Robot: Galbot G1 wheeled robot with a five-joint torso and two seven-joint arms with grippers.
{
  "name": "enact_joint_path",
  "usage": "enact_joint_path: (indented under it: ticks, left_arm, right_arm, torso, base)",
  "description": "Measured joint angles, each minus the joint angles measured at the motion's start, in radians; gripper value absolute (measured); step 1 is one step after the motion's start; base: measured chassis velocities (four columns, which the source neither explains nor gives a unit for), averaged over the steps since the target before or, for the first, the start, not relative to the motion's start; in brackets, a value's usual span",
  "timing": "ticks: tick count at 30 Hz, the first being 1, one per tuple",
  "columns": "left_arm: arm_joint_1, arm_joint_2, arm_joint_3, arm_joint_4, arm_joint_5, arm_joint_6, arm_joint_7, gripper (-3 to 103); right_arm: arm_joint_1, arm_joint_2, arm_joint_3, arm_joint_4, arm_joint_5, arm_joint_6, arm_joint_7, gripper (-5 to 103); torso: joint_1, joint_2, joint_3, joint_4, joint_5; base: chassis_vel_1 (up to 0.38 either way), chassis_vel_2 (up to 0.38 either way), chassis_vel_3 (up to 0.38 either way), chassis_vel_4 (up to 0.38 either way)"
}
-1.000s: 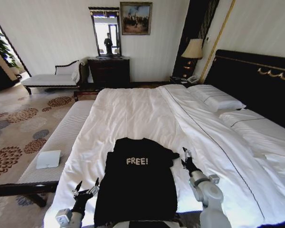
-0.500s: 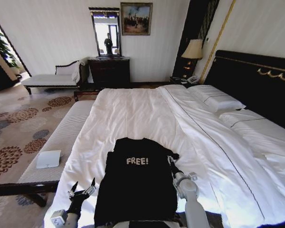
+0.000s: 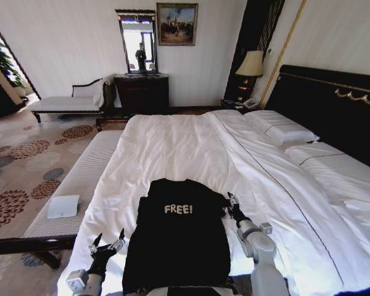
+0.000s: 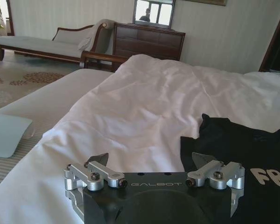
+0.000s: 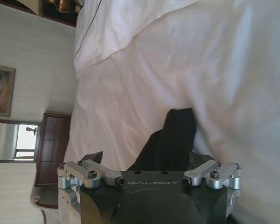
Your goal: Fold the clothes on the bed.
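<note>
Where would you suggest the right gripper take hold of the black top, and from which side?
Probably the sleeve tip on the robot's right. The black top lies flat on the bed, but that sleeve sticks out past the body, just ahead of the open right gripper. Come in low from the right.

"FREE!" on the black top (image 3: 176,237); "GALBOT" on both claws' housings

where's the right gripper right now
In the head view the right gripper is open at the right sleeve edge of the black top, which lies on the near end of the bed.
</note>
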Motion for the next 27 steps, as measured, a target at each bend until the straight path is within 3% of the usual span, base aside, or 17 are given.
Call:
enact_joint_path:
  ticks: [10, 27]
  left_arm:
    - [0.024, -0.003, -0.017, 0.016, -0.014, -0.024, 0.011, 100]
    - [0.043, -0.006, -0.048, -0.037, 0.000, -0.002, 0.002, 100]
  right_arm:
    - [-0.020, 0.000, -0.006, -0.058, -0.028, -0.038, -0.009, 100]
    - [0.056, 0.000, -0.003, -0.033, 0.121, -0.077, 0.069, 100]
  torso:
    - [0.000, 0.000, 0.000, -0.0002, -0.0003]
    - [0.000, 0.000, 0.000, -0.0002, -0.0002]
  base:
    - [0.000, 0.000, 0.000, 0.000]
    - [0.000, 0.000, 0.000, 0.000]
